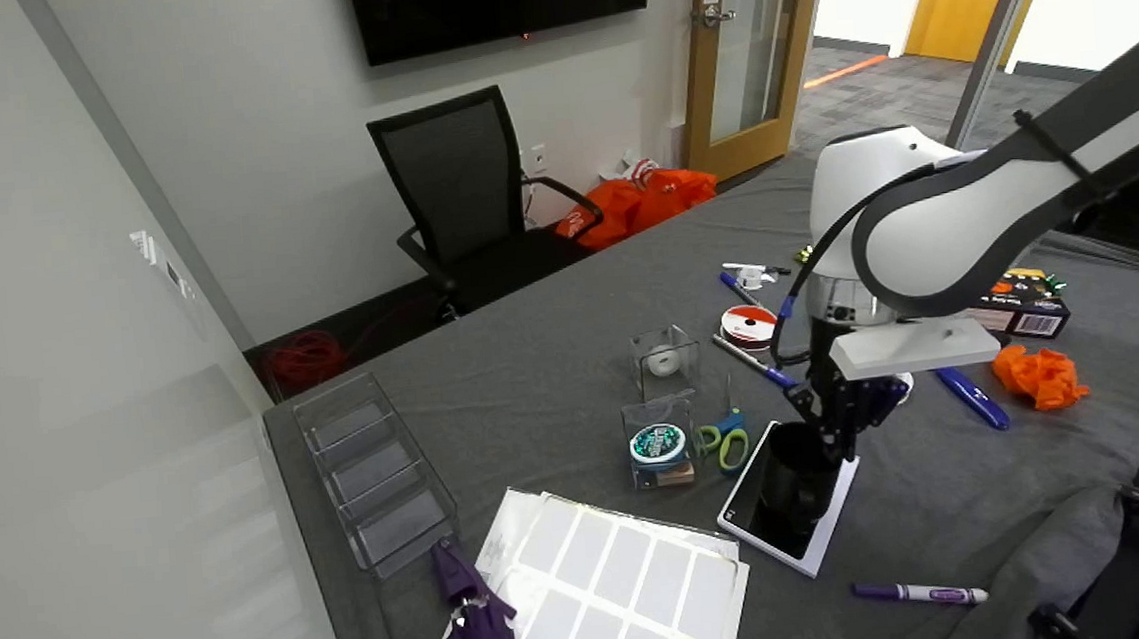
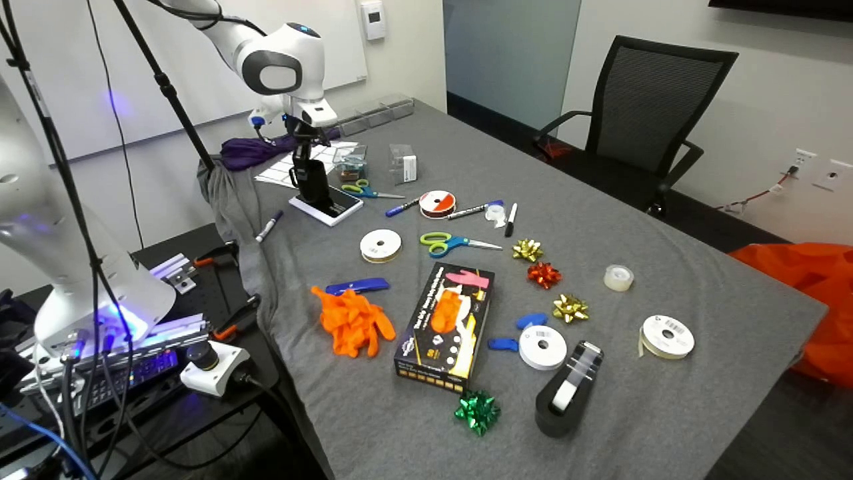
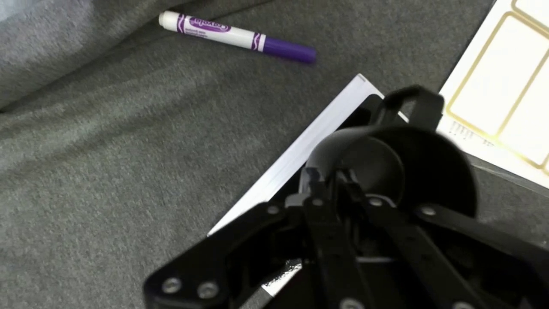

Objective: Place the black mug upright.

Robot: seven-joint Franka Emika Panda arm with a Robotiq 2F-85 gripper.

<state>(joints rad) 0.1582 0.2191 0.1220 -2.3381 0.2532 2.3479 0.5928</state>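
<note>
At the rim, the tool (image 3: 329, 177) clamps the black mug (image 3: 405, 165), its underside hidden.

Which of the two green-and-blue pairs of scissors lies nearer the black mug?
The pair of scissors beside the clear boxes, close to the black mug. The other pair lies farther away, between a white ribbon spool and a gold bow.

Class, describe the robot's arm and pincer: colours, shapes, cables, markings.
The arm is rounded, in white and dark grey; a black cable loops outside it, and a thin black strap crosses it. The pincer is black, with slender links and round silvery screws.
</note>
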